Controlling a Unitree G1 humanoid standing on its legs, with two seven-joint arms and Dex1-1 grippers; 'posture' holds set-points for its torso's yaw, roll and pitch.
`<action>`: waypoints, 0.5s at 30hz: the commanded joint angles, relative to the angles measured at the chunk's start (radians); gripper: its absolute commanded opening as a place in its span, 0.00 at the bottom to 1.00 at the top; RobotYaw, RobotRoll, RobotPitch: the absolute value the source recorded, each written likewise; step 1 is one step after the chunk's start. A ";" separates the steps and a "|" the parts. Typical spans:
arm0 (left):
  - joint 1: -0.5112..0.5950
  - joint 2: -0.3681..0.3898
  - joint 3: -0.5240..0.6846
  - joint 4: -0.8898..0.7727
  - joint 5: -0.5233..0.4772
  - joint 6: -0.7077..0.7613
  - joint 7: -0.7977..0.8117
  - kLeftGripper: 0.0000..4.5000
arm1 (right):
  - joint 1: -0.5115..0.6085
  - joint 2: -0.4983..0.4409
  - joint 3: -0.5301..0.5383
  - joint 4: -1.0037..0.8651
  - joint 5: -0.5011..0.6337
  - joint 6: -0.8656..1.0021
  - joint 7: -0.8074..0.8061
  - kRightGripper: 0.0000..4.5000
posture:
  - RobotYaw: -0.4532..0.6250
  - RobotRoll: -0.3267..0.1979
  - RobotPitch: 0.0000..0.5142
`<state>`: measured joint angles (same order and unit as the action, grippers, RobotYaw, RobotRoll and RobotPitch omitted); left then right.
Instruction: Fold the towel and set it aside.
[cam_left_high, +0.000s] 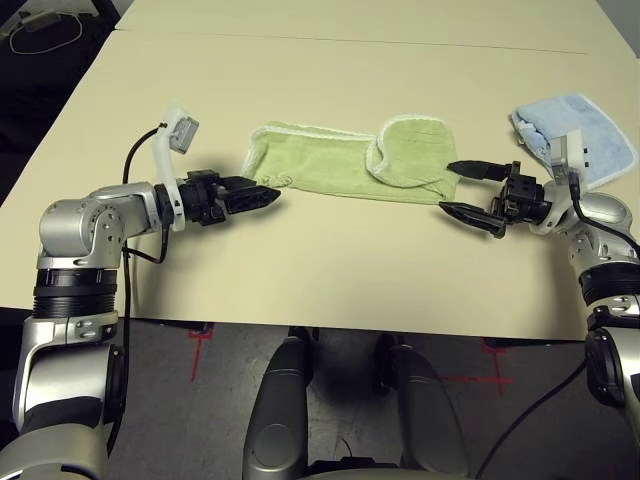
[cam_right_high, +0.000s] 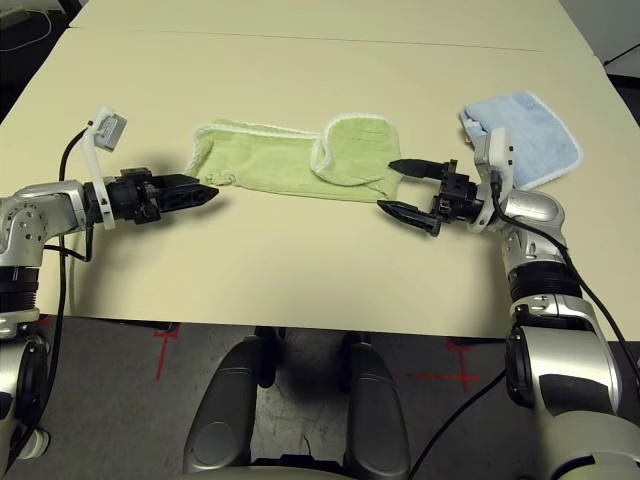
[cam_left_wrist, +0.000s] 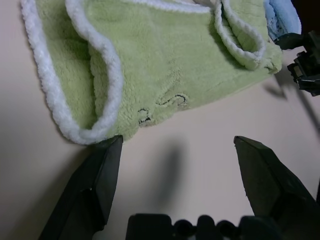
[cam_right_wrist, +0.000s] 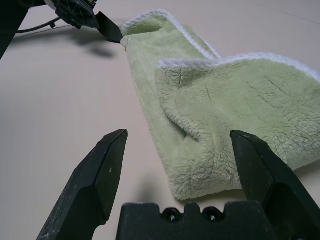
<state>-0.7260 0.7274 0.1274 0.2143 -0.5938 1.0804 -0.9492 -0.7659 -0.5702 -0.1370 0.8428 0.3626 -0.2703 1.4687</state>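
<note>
Your left tool is spread apart at the towel's end nearest it, gripping nothing. Your right tool also stands apart, just off the opposite folded end. Between them the towel lies on the surface, with a light blue towel beyond your right tool.

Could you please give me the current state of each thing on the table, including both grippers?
green towel: lying flat, folded into a long strip, right end doubled over, not gripped.
blue towel: bunched on the table behind the right arm, untouched.
left gripper: open, at the strip's left end, holding nothing.
right gripper: open, at the strip's right end, holding nothing.
</note>
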 joint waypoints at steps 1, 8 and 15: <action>-0.010 0.036 0.011 0.013 -0.035 0.079 -0.020 1.00 | 0.024 -0.010 -0.012 -0.016 0.003 0.004 -0.001 0.99 | 0.52 0.62 0.51; -0.006 0.057 0.011 0.033 -0.035 0.099 -0.019 1.00 | 0.015 -0.007 -0.012 -0.010 0.002 0.004 -0.004 0.99 | 0.52 0.62 0.50; -0.038 -0.022 0.043 0.099 -0.012 0.018 0.065 1.00 | 0.014 -0.007 -0.014 -0.023 0.007 0.011 -0.009 0.99 | 0.51 0.62 0.51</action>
<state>-0.7603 0.7190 0.1604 0.2917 -0.6212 1.1132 -0.9114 -0.7656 -0.5699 -0.1371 0.8293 0.3630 -0.2669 1.4588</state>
